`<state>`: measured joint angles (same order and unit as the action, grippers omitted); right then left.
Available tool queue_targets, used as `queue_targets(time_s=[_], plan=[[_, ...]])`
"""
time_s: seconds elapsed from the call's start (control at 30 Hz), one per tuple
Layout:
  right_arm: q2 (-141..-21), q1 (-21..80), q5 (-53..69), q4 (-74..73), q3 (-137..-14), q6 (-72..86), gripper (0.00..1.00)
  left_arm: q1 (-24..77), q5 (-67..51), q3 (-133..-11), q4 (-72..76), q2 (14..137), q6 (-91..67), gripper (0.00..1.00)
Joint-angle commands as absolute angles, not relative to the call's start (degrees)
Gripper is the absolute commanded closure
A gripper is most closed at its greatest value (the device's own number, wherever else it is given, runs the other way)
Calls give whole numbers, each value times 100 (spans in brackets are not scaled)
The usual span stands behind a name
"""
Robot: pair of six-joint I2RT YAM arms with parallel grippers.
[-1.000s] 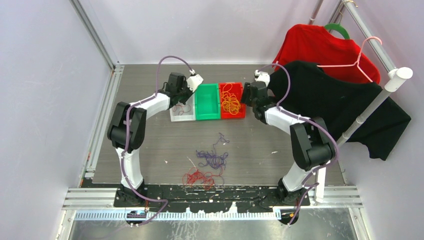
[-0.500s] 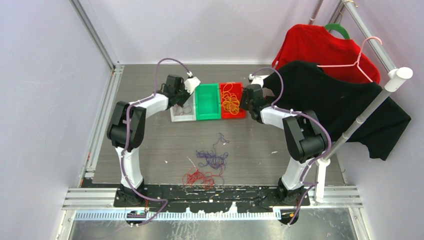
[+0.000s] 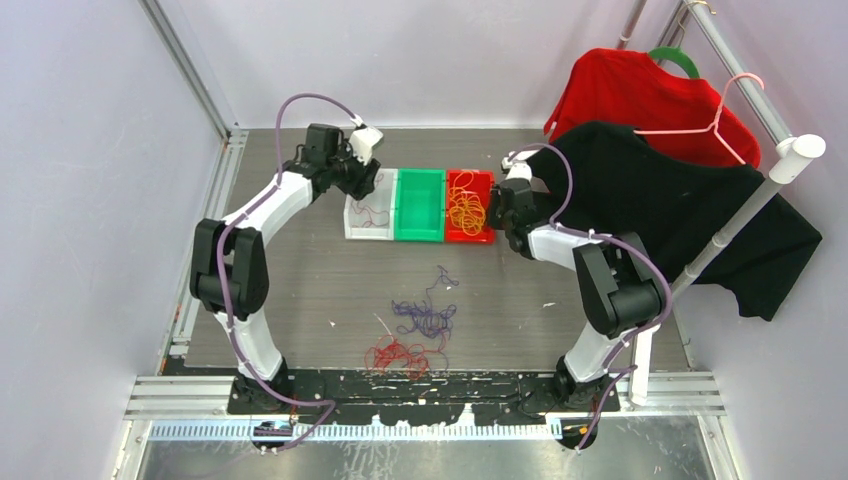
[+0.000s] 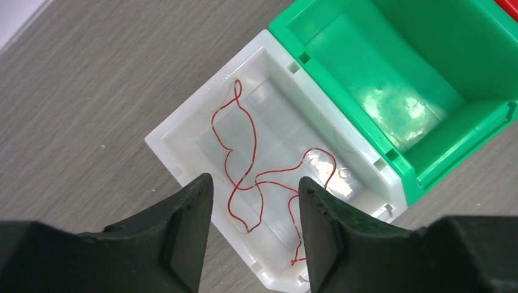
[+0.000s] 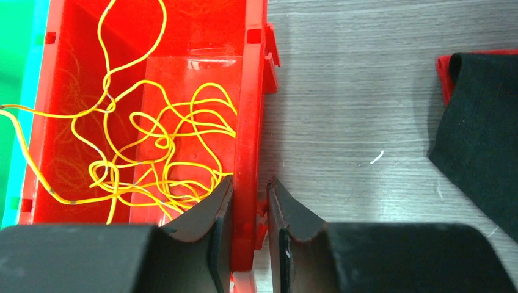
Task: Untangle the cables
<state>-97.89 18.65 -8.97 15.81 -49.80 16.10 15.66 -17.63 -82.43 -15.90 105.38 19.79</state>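
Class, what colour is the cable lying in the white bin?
Red. The cable in the white bin shows best in the left wrist view.

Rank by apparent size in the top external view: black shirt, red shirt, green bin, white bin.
1. black shirt
2. red shirt, its visible part
3. green bin and white bin: about alike, unranked
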Motion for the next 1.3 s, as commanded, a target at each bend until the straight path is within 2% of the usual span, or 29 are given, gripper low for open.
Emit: queue_targets(time_s=[0.0, 0.2, 0.37, 0.6, 0.67, 0.83, 0.87, 0.97, 1.1, 1.27], plan=[[-9342, 1888, -554, 1585, -4805, 1781, 87, 1557, -2175, -8490, -1982, 10195, 1800, 44], [-8938, 2083, -627, 1364, -4455, 1915, 85, 1530, -2257, -8548, -2513, 9796, 1867, 33], [-8460, 2250, -958, 1380, -4057, 2249, 81, 1524, -2453, -8319, -3133, 9340, 2161, 30], [-8022, 2357, -1358, 1339, -3937, 2505, 44, 1662, -3700, -7831, -4729, 8624, 3082, 30], [-7805, 2356, -1499, 1256, -3948, 2478, 37, 1873, -3908, -7649, -5241, 8444, 3400, 30], [-7121, 2370, -1765, 965, -3946, 2370, 25, 2813, -3985, -7004, -6128, 8142, 4159, 31], [-7019, 2365, -1760, 892, -3946, 2369, 21, 3055, -3916, -6852, -6130, 8139, 4200, 31], [-6793, 2363, -1758, 760, -3890, 2387, 1, 3752, -3735, -6501, -6099, 8282, 4275, 33], [-6566, 2331, -2061, 613, -3871, 2435, 0, 4364, -3613, -6357, -5952, 8624, 4320, 36], [-6351, 2258, -2115, 300, -3881, 2984, 0, 4424, -3581, -6447, -5593, 9142, 4243, 40]])
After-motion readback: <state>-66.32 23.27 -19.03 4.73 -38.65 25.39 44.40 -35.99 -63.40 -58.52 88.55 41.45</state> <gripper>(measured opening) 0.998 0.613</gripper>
